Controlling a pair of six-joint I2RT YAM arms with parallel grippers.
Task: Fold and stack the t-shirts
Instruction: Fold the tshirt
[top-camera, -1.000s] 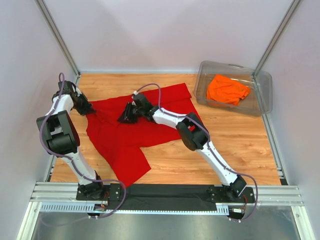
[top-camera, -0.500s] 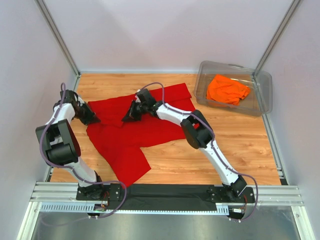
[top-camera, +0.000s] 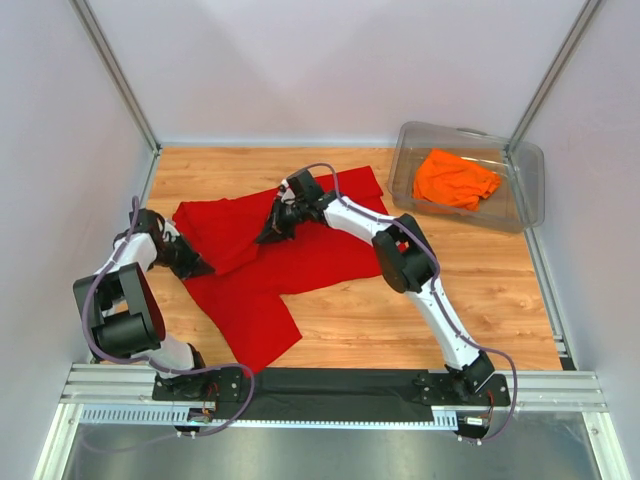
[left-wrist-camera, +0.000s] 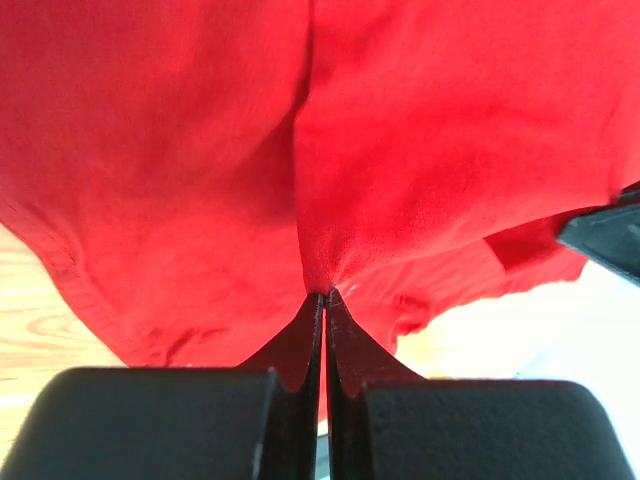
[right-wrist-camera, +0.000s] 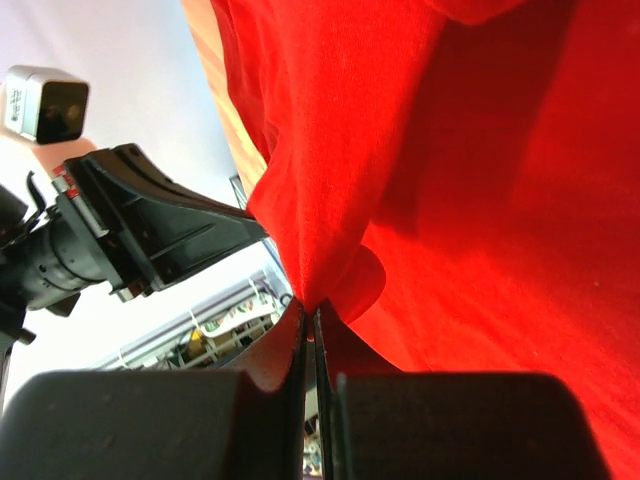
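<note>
The table (top-camera: 490, 295) bears one red t-shirt (top-camera: 250, 290), one orange t-shirt (top-camera: 455, 178).

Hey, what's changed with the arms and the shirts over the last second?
The right gripper shut its jaws on the red t-shirt near its middle and shifted slightly right, gathering up a fold. The left gripper, jaws shut on the shirt's left edge throughout, pulled it toward the near edge. The orange t-shirt stayed in the clear bin.
</note>
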